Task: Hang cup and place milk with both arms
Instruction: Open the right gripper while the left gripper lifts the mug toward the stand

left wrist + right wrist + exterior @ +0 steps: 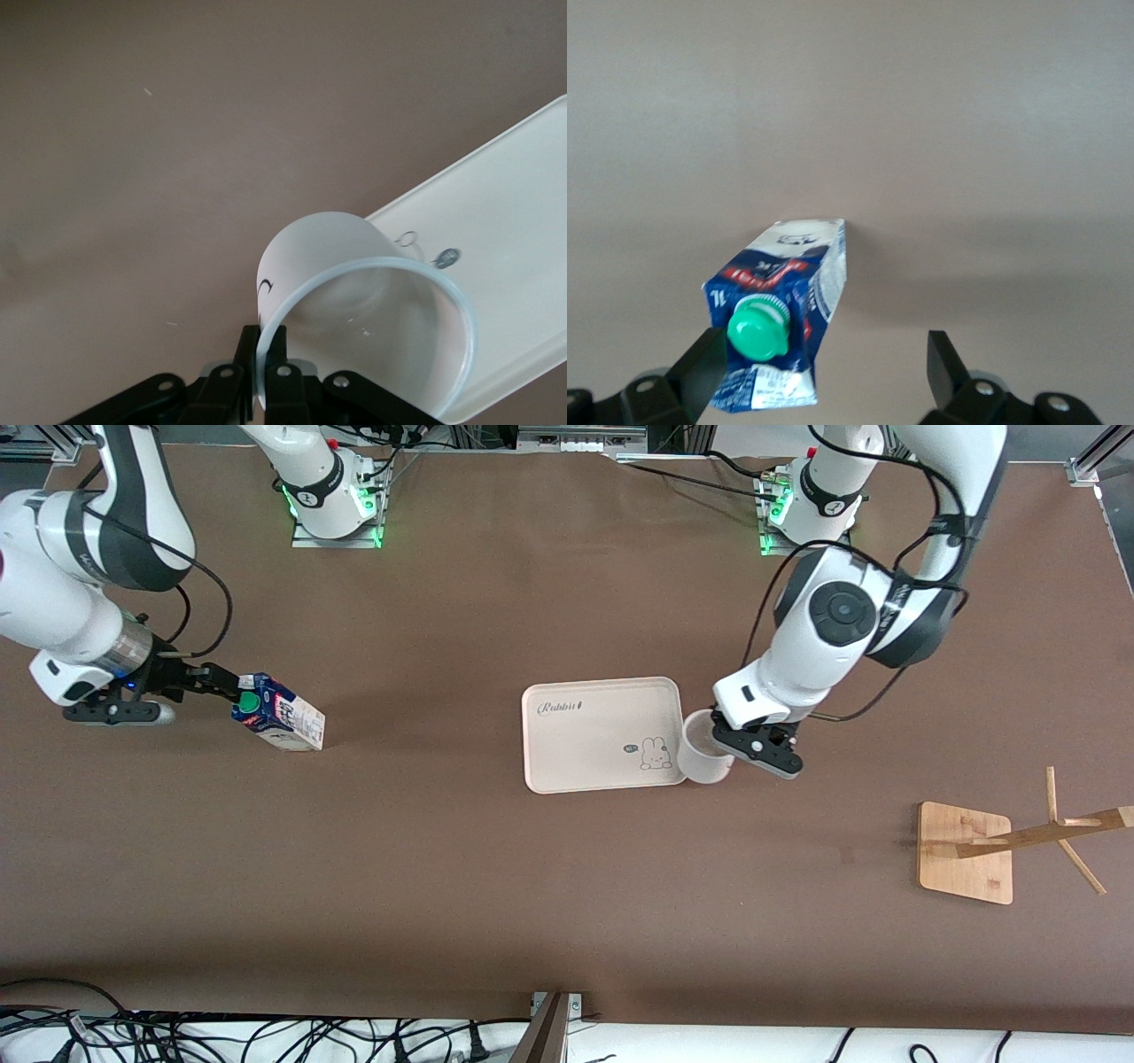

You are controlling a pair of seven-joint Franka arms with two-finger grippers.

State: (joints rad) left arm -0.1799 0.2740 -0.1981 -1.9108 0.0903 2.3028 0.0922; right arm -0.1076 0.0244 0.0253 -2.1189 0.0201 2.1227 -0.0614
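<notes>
The white cup (702,757) is upright at the edge of the cream tray (576,753), toward the left arm's end. My left gripper (725,741) is shut on its rim, one finger inside and one outside, as the left wrist view shows (264,341). A bit of the black face shows on the cup (319,257); the handle is hidden. The milk carton (285,717) with its green cap (250,704) stands on the table toward the right arm's end. My right gripper (232,689) is open above its top (824,354), with the carton (784,292) close against one finger.
A wooden cup rack (966,852) with slanting pegs stands near the left arm's end, nearer the front camera than the tray. The tray (523,221) carries a rabbit print and holds nothing. Cables lie along the front table edge.
</notes>
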